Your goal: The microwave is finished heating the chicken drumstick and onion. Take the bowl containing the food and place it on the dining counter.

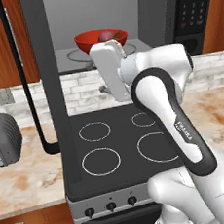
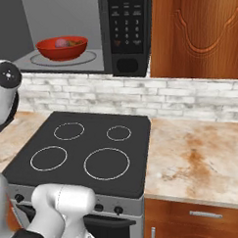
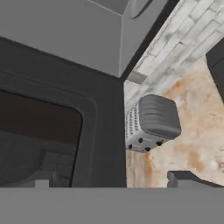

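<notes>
The microwave (image 1: 191, 12) hangs above the stove with its door (image 1: 44, 67) swung wide open to the left. On its turntable sits the red bowl (image 1: 94, 42), also seen from the other side as the bowl (image 2: 62, 49). In the bowl lie the pinkish onion (image 2: 62, 43) and the brown chicken drumstick (image 2: 77, 43). My white hand (image 1: 108, 68) hovers just in front of the cavity, below the bowl's rim and apart from it. My gripper (image 3: 114, 183) is open with nothing between the fingers, facing the door's inner side (image 3: 52, 127). The dining counter is out of view.
A black four-ring stovetop (image 2: 88, 151) lies directly under the microwave. A grey toaster (image 3: 151, 122) stands on the marbled countertop at the left, below the open door and its long black handle (image 1: 29, 93). More countertop (image 2: 191, 157) stretches right of the stove.
</notes>
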You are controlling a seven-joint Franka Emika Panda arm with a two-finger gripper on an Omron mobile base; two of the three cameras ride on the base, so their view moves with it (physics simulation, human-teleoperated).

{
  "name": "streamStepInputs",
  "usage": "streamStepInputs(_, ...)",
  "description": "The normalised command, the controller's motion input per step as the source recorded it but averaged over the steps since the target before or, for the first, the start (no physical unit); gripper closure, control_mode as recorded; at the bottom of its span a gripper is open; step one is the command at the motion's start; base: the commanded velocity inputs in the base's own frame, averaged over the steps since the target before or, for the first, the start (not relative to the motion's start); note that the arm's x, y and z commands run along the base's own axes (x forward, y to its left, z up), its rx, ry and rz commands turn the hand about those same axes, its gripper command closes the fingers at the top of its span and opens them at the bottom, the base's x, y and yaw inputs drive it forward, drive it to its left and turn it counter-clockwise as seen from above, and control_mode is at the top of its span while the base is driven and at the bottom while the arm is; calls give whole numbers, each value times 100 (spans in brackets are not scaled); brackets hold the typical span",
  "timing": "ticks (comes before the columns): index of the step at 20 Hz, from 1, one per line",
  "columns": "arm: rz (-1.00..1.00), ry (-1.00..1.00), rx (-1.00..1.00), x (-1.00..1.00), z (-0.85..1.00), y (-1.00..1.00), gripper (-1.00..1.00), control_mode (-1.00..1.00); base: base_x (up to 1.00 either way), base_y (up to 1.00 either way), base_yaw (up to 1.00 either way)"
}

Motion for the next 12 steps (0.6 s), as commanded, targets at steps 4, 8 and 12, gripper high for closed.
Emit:
streamStepInputs(4,-27,12,0,39,52,-100,-100,-100,0,0,0)
streamStepInputs(8,-28,24,0,43,58,-100,-100,-100,0,0,0)
streamStepInputs(12,-21,37,-4,66,31,-100,-100,-100,0,0,0)
